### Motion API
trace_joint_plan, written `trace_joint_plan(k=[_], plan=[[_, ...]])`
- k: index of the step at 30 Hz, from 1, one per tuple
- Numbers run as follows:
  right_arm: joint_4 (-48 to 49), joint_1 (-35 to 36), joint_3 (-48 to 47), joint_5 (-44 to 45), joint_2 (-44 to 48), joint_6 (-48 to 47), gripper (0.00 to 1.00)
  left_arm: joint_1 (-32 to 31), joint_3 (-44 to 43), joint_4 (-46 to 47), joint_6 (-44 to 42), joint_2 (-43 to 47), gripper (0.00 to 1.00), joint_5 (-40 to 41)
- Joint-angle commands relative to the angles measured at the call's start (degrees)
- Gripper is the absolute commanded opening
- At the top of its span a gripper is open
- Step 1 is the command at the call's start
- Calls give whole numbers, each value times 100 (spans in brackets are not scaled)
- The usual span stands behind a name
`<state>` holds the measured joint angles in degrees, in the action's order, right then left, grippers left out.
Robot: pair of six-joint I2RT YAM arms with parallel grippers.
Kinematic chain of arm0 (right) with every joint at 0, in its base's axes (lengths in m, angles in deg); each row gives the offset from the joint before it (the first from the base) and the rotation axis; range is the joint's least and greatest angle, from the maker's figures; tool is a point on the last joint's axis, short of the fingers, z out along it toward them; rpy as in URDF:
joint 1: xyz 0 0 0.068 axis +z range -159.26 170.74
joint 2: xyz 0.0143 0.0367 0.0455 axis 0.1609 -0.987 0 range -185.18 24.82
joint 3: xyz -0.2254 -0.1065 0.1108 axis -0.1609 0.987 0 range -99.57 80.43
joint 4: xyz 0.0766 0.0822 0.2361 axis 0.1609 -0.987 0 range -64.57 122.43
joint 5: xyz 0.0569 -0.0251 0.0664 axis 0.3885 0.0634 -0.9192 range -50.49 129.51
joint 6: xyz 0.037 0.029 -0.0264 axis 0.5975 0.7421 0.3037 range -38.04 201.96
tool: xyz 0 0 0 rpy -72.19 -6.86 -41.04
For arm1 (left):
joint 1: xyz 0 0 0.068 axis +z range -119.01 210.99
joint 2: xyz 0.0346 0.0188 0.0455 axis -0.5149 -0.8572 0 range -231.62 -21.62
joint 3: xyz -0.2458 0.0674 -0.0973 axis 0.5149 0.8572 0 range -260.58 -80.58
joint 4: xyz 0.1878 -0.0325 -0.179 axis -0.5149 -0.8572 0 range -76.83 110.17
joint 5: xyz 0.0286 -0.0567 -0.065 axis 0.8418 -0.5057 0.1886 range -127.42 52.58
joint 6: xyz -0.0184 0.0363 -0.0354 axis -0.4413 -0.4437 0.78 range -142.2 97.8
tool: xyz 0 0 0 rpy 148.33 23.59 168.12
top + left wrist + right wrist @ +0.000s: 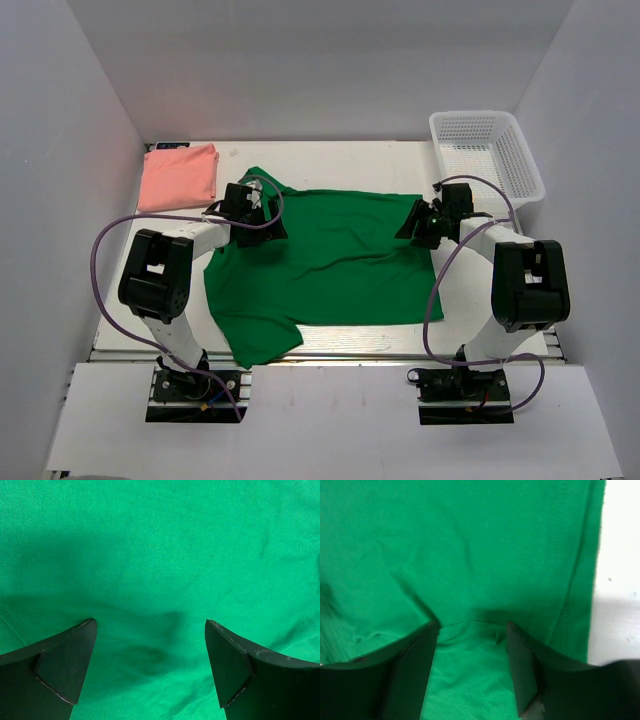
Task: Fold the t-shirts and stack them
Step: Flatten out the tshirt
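Observation:
The green t-shirt (320, 265) lies spread flat across the middle of the table, one sleeve hanging toward the near left. The pink t-shirt (180, 177) lies folded at the back left. My left gripper (250, 215) is low over the green shirt's upper left part; in the left wrist view it (150, 630) is open wide, with only flat cloth (160, 540) under the gap. My right gripper (425, 225) is at the shirt's right hem; in the right wrist view it (472, 630) is partly open, with a raised fold of green cloth (470, 670) between the fingers.
A white mesh basket (487, 152) stands at the back right corner. White walls close in the table on the left, back and right. Bare white table (620, 580) shows just right of the shirt's hem.

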<state>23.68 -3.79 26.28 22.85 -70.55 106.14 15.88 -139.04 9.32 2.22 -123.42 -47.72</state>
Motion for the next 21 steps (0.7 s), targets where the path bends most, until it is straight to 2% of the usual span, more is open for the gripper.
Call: trace_joint_plan(k=[1, 5, 8, 17, 21], plan=[[286, -12, -69, -442, 28, -10, 56, 26, 62, -224, -69, -226, 100, 81], [296, -11, -175, -434, -182, -19, 33, 26, 62, -224, -69, -226, 100, 81], [243, -29, -245, -154, -227, -19, 30, 26, 62, -285, -69, -226, 100, 134], [-399, -47, -44, 1085, 598, -274, 46, 26, 168, -339, -69, -182, 100, 152], [-531, -82, 115, 1183, 739, -300, 48, 26, 168, -286, -69, -243, 100, 99]])
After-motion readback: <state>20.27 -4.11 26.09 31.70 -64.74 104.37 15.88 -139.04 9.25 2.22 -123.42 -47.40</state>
